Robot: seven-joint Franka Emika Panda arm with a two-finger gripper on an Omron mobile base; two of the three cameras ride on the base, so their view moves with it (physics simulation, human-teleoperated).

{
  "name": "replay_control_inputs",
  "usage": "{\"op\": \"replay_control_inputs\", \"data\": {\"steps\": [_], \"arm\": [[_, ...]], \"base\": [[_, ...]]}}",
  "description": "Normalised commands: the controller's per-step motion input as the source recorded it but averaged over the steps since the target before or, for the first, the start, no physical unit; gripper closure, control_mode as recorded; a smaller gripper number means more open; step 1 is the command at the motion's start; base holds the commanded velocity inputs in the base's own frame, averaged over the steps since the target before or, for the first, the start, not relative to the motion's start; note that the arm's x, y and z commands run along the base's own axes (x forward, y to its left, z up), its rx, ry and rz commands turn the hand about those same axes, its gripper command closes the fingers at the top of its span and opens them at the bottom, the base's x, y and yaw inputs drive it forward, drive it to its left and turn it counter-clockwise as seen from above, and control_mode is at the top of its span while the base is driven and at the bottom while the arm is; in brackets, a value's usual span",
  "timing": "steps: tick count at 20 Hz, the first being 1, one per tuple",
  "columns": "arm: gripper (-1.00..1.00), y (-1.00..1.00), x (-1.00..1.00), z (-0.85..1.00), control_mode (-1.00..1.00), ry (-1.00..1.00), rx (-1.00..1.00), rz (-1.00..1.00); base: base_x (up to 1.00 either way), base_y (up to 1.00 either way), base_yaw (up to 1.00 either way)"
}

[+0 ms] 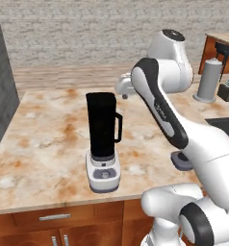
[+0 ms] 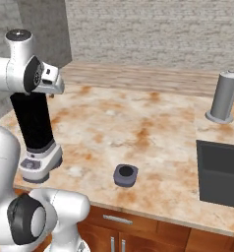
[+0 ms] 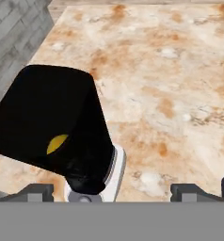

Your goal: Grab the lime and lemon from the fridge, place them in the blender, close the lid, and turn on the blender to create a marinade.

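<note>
Black tapered blender, yellow lemon inside

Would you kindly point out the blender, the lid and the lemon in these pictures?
blender (image 1: 102,126): left base view, on the front face of the black jar.
lid (image 2: 125,174): right base view, on its raised centre, lying on the counter.
lemon (image 3: 57,143): hand view, on the yellow patch inside the jar.

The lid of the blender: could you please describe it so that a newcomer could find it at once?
On the marble counter, look near the front edge, to the right of the tall black blender. The lid is the small dark grey round cap lying there, far lower than the upright grey canister farther back.
</note>
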Motion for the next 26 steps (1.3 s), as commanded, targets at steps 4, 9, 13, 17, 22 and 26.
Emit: {"op": "replay_control_inputs", "data": {"steps": [4, 9, 13, 17, 22, 26], "arm": [[-1.0, -1.0, -0.4, -0.56, -1.0, 0.02, 0.0, 0.0], [-1.0, -1.0, -0.11, -0.88, -1.0, 0.09, 0.0, 0.0], [-1.0, -1.0, 0.0, -0.86, -1.0, 0.13, -0.02, -0.02], [-1.0, -1.0, 0.0, -0.81, -1.0, 0.16, -0.06, -0.06], [-1.0, -0.89, 0.0, -0.87, -1.0, 0.17, -0.11, -0.08], [-1.0, -0.65, 0.02, -0.82, -1.0, 0.18, -0.14, -0.05]], "base": [[0.0, 0.0, 0.0], [0.0, 0.0, 0.0], [0.0, 0.0, 0.0], [0.0, 0.0, 0.0], [0.0, 0.0, 0.0], [0.0, 0.0, 0.0]]}}
